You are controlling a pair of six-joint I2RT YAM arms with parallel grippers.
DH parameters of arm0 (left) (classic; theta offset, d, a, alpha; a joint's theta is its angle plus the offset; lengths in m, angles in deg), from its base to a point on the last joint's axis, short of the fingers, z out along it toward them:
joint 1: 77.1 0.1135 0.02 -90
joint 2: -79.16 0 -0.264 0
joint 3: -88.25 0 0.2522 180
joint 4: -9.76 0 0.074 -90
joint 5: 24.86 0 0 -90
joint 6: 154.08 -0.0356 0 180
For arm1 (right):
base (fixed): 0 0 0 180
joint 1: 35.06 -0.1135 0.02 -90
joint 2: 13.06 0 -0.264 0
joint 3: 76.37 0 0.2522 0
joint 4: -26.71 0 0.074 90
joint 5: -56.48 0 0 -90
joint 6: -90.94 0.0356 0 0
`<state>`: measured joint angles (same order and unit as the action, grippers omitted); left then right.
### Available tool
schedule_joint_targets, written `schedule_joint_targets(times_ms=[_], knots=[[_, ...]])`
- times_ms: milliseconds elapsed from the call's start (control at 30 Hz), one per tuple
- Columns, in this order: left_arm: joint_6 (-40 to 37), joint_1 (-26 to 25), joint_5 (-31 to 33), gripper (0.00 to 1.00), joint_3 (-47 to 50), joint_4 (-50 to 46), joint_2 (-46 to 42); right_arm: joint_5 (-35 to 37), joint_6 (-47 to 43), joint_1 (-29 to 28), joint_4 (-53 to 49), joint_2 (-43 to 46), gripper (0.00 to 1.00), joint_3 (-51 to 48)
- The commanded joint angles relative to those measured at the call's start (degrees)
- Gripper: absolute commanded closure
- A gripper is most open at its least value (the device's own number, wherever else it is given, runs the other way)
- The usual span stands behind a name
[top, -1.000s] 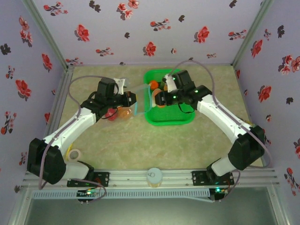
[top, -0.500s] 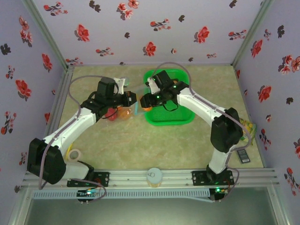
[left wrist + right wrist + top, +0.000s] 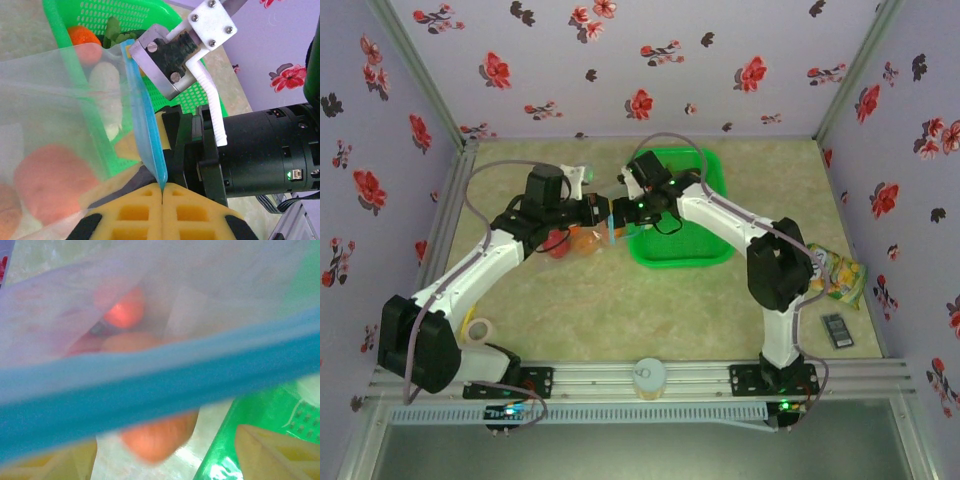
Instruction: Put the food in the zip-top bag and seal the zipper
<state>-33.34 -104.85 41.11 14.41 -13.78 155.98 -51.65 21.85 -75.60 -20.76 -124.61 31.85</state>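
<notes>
My left gripper (image 3: 599, 212) (image 3: 162, 189) is shut on the near end of the light-blue zipper (image 3: 610, 223) (image 3: 145, 120), holding up the mouth of the clear zip-top bag (image 3: 570, 240) (image 3: 60, 100). Orange and red food (image 3: 47, 182) (image 3: 122, 310) lies inside the bag. My right gripper (image 3: 621, 209) (image 3: 165, 440) sits at the bag's mouth, jaws wide apart, with the zipper (image 3: 150, 390) blurred across its view. An orange-brown lump (image 3: 157, 437) lies between its fingers, touching neither. An orange (image 3: 82, 37) and a white piece (image 3: 107, 82) remain in the basket.
The green basket (image 3: 692, 257) (image 3: 100, 15) stands just right of the bag. A yellow-green snack packet (image 3: 835, 272) and a small black object (image 3: 837, 330) lie at the right. A tape roll (image 3: 477, 328) rests near the left arm's base.
My right gripper has swung left out of the basket to the bag's mouth, bringing an orange piece with it. The left gripper has kept its hold on the zipper.
</notes>
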Motion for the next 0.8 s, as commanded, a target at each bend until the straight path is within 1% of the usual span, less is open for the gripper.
schedule_joint_targets(times_ms=[0,100,167,267,367,500,600,767], knots=[[-0.7,-0.3,-1.4,1.00,-0.8,0.1,-1.6,2.6,-0.5,-0.5,-0.5,1.8,0.26,1.3],[-0.7,-0.3,-1.4,1.00,-0.8,0.0,-1.7,5.6,-1.8,-0.3,-2.2,4.5,0.25,0.6],[-0.8,-0.3,-1.4,1.00,-0.8,-0.1,-1.8,8.8,-2.9,-0.1,-3.7,6.6,0.25,-0.1],[-1.1,-0.3,-1.1,1.00,-0.7,-0.5,-2.1,12.8,-3.3,1.1,-4.1,11.3,0.25,-3.2],[-1.3,-0.2,-0.5,1.00,-0.6,-1.0,-2.5,13.4,-1.6,3.8,-1.6,17.3,0.25,-9.2],[-1.8,-0.2,0.3,1.00,-0.5,-1.5,-2.6,14.5,2.9,8.7,4.2,24.2,0.26,-17.6],[-2.0,-0.2,0.7,1.00,-0.7,-1.7,-2.6,15.0,5.6,11.4,6.9,25.4,0.27,-21.5],[-1.9,-0.3,0.9,1.00,-0.4,-2.0,-2.8,14.9,8.6,12.1,10.4,22.4,0.26,-23.8]])
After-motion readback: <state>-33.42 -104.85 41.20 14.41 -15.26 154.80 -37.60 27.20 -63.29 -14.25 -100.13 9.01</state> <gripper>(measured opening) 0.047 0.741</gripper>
